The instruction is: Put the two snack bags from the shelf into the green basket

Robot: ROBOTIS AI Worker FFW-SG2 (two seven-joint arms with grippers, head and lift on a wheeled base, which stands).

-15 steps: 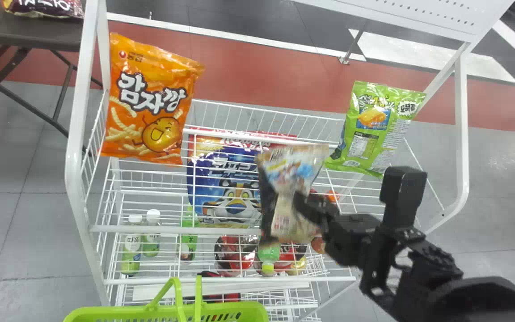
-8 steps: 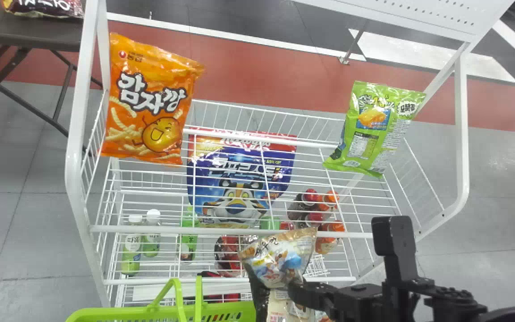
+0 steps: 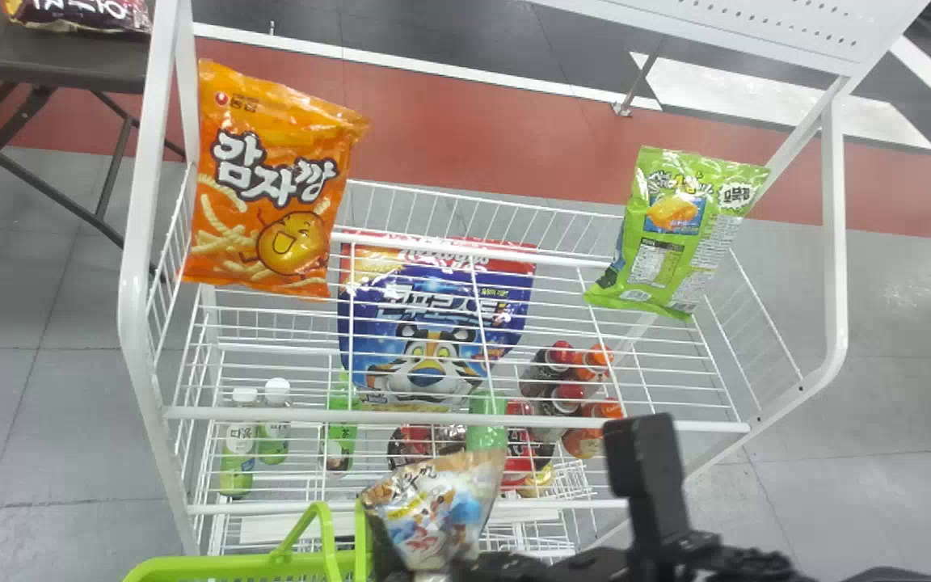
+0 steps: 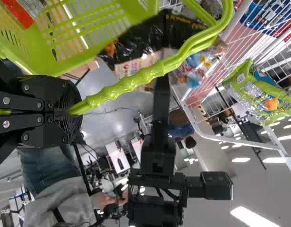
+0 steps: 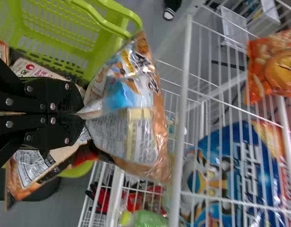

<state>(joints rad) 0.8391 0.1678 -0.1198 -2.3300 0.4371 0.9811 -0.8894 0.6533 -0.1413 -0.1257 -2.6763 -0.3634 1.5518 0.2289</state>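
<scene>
Shifted toward eight o'clock in the head view, the snack bag [image 3: 433, 511], clamped by the right gripper [image 5: 81, 114], sits at the two-o'clock side of the green basket [image 3: 223, 563], where the raised handle [image 4: 131, 83], pinched by the left gripper [image 4: 72, 111], could snag it on lowering.

The near edge crops most of the green basket [image 3: 211, 567] from my sight, and the low end of the brown snack bag [image 3: 429, 517] too. The right gripper [image 3: 478, 564] is a dark blur there. Far left, a purple packet [image 3: 82, 18] is cut off, as is its table [image 3: 45, 69]. Shelf wires cross the blue bag [image 3: 425, 283], and I can't tell what's in the red packages [image 3: 410, 451] beneath.
</scene>
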